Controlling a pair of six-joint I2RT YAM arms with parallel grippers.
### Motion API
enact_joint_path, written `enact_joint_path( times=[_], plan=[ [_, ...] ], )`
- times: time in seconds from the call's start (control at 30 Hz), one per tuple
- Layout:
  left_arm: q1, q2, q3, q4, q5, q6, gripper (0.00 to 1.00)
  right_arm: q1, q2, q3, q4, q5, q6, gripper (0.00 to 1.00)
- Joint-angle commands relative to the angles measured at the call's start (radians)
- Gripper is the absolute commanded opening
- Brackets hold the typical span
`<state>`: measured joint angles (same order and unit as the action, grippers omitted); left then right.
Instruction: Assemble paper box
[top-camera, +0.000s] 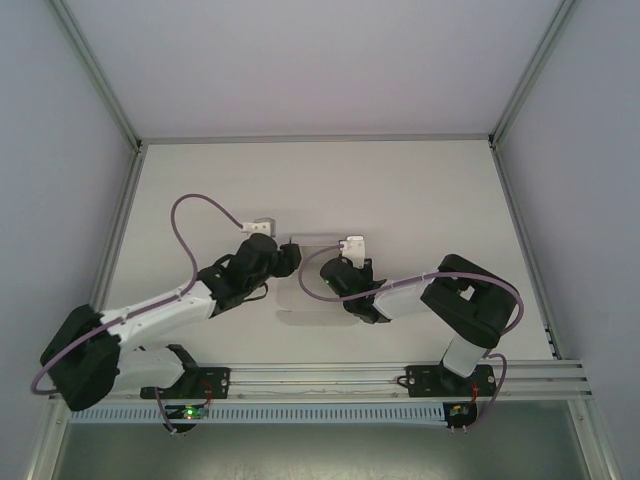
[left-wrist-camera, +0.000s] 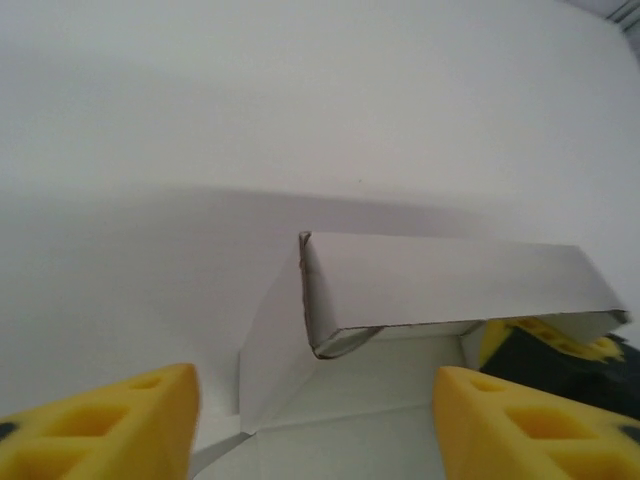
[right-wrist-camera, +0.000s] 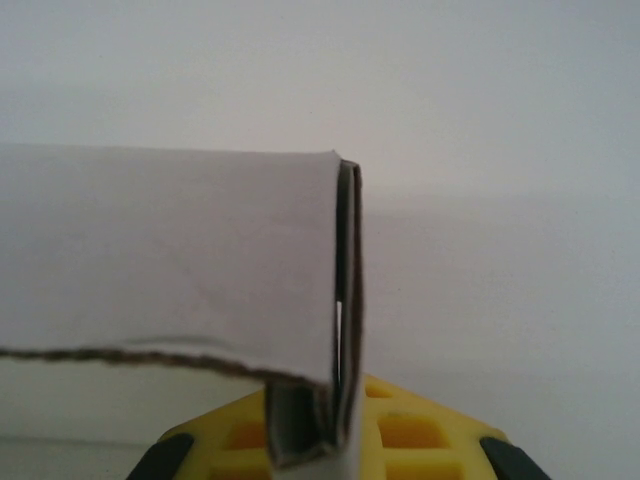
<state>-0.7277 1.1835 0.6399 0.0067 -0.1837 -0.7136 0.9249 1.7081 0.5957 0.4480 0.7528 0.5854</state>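
Arms reach inward from a rail (top-camera: 330, 378) at the near edge of the white table (top-camera: 420, 190) and meet over the box (top-camera: 305, 305), which lies about midway across the table, between the two grippers. Left gripper (left-wrist-camera: 320, 430) is held up above the table at the box's left end, its yellow fingers (left-wrist-camera: 110, 420) spread wide apart, and neither is seen touching the card. Seen from the left wrist, one long wall of the box stands raised above the flat base panel, with a short end flap bent down at its left corner. Right gripper (right-wrist-camera: 320, 445) is closed on the box's right end, a doubled upright wall of card pinched between its yellow pads (right-wrist-camera: 410, 430). Past the box, the white back wall (top-camera: 300, 60) rises at the table's far edge.
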Motion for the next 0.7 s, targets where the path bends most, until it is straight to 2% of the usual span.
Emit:
enact_joint_path(
  times=[0.0, 0.03, 0.1, 0.17, 0.37, 0.67],
  plan=[
    [-0.015, -0.083, -0.053, -0.070, -0.017, 0.027, 0.67, -0.003, 0.005, -0.015, -0.113, -0.003, 0.007, 0.00],
    [-0.013, -0.092, -0.068, -0.075, -0.031, 0.026, 0.66, -0.003, 0.004, -0.015, -0.111, -0.002, 0.004, 0.00],
    [-0.011, -0.089, -0.089, -0.078, -0.039, 0.036, 0.59, -0.002, 0.004, -0.011, -0.111, -0.006, -0.005, 0.00],
    [-0.010, -0.060, -0.092, -0.068, -0.014, 0.054, 0.58, -0.001, 0.007, -0.008, -0.109, -0.014, -0.010, 0.00],
    [-0.010, 0.110, -0.043, -0.027, -0.034, 0.095, 0.49, -0.001, 0.016, -0.002, -0.106, -0.035, -0.018, 0.00],
    [-0.012, 0.271, -0.004, 0.161, 0.033, 0.137, 0.36, 0.004, 0.031, 0.006, -0.101, -0.052, -0.047, 0.00]
  ],
)
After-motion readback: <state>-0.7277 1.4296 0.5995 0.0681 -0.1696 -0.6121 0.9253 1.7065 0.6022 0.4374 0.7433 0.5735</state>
